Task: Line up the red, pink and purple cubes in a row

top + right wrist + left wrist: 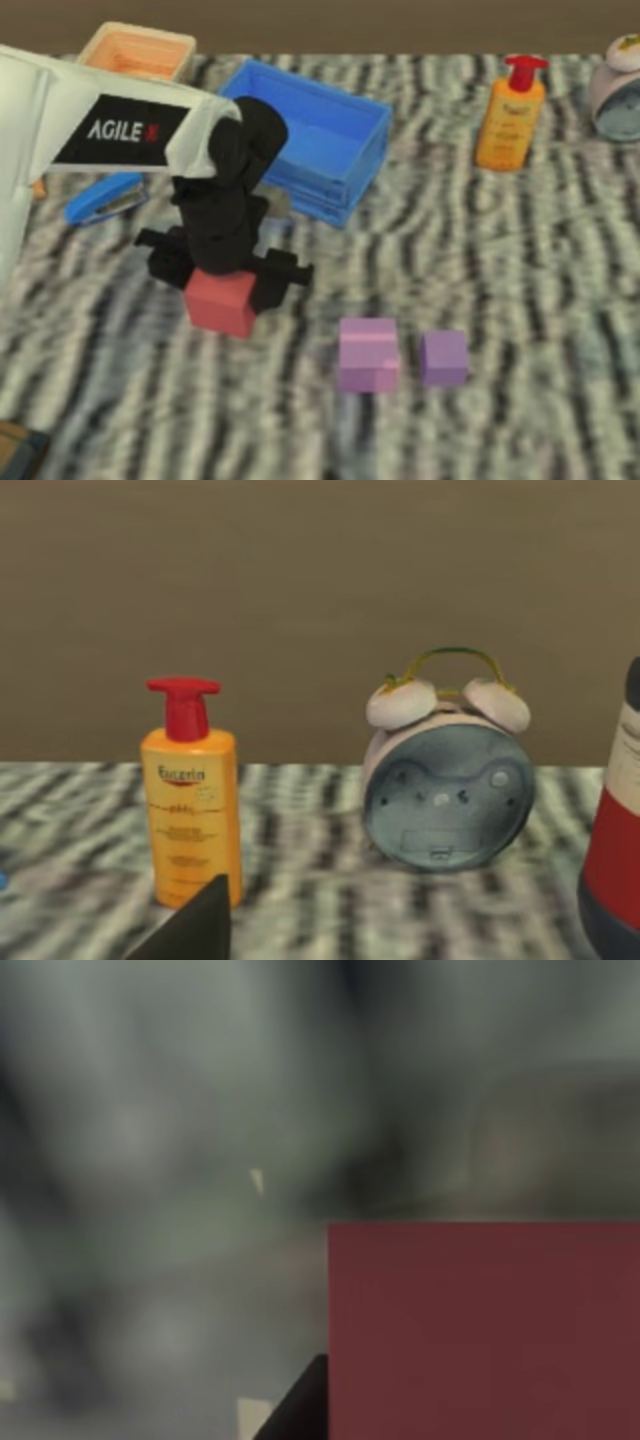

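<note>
An AgileX left gripper [222, 275] holds the red cube [220, 303] between its fingers at centre-left of the top view. The pink cube [368, 354] and purple cube [444, 358] already sit side by side lower right of it, so the row's open end lies just left of the pink. The right arm is out of the top view, its claw state unclear.

On the white left arm [60, 100], at the far left of the table, a black panel is seen with "AGILE" in white letters and a red "X" after it. On the orange bottle [190, 815], standing far on the right side, "Eucerin" is printed in red; the smaller lines under it cannot be read.
</note>
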Action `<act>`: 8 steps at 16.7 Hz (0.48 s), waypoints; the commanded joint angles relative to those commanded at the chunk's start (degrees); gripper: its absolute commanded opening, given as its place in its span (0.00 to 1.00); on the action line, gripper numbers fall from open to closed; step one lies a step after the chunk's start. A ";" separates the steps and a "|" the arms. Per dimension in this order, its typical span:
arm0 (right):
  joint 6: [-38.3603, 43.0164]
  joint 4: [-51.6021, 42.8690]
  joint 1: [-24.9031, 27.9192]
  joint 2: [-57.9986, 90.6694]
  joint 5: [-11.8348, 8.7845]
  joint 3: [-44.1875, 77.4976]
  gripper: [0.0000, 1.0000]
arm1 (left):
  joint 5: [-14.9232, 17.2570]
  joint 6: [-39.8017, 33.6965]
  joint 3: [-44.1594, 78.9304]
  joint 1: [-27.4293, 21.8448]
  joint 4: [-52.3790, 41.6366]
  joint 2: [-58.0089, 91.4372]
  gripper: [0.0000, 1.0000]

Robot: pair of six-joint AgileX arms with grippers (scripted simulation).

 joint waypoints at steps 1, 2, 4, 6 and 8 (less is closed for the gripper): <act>0.00 0.00 0.00 0.00 0.00 0.00 1.00 | 0.00 0.00 0.00 0.00 0.00 0.00 0.25; 0.00 0.00 0.00 0.00 0.00 0.00 1.00 | 0.00 0.00 0.00 0.00 0.00 0.00 0.17; 0.00 0.00 0.00 0.00 0.00 0.00 1.00 | 0.00 0.00 0.00 0.00 0.00 0.00 0.02; 0.00 0.00 0.00 0.00 0.00 0.00 1.00 | 0.00 0.00 0.00 0.00 0.00 0.00 0.00; 0.00 0.00 0.00 0.00 0.00 0.00 1.00 | 0.00 0.00 0.00 0.00 0.00 0.00 0.00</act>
